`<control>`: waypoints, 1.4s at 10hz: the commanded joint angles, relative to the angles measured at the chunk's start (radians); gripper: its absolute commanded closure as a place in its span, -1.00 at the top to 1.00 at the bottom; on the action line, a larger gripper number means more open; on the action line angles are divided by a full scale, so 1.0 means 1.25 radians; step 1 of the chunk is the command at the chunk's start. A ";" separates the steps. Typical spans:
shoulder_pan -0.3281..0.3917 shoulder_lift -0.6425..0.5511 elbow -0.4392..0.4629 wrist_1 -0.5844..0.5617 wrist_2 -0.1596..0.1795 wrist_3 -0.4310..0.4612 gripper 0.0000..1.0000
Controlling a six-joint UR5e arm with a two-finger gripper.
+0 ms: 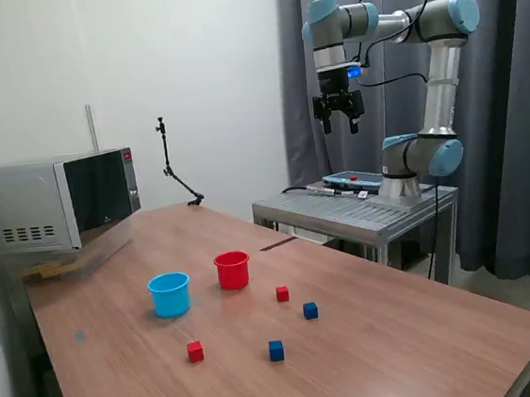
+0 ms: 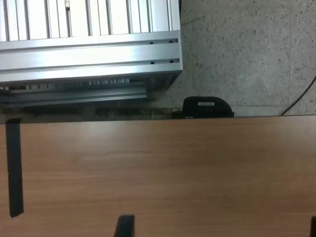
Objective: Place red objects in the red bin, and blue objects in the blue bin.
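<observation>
The red bin [image 1: 233, 269] and the light blue bin [image 1: 170, 293] stand upright side by side on the wooden table [image 1: 403, 336], both looking empty. One red cube [image 1: 283, 293] lies just in front of the red bin, and another red cube [image 1: 196, 351] sits nearer the front edge. Two dark blue cubes [image 1: 310, 310] [image 1: 276, 350] lie close by. My gripper [image 1: 341, 126] hangs high above the table's far side, well away from all of them, open and holding nothing. The wrist view shows part of the table, the stand, the floor and dark fingertips [image 2: 124, 227]; no cubes or bins appear there.
A microwave [image 1: 57, 201] sits at the table's far corner on the exterior view's left. A black gooseneck mount [image 1: 175, 175] stands at the back edge. The arm's aluminium stand [image 1: 356, 208] [image 2: 89, 54] adjoins the table. Black tape [image 2: 14, 168] marks the tabletop.
</observation>
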 commanded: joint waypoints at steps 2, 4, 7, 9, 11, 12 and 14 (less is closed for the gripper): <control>0.001 -0.001 0.001 -0.003 0.004 -0.002 1.00; -0.001 -0.001 -0.004 -0.005 0.005 -0.001 1.00; -0.002 0.003 -0.021 -0.022 0.005 -0.001 1.00; -0.004 0.009 -0.035 -0.037 0.005 -0.002 1.00; -0.002 0.010 -0.039 -0.037 0.005 -0.001 1.00; -0.004 0.014 -0.041 -0.037 0.005 -0.001 1.00; -0.001 0.040 -0.062 -0.037 0.005 -0.001 1.00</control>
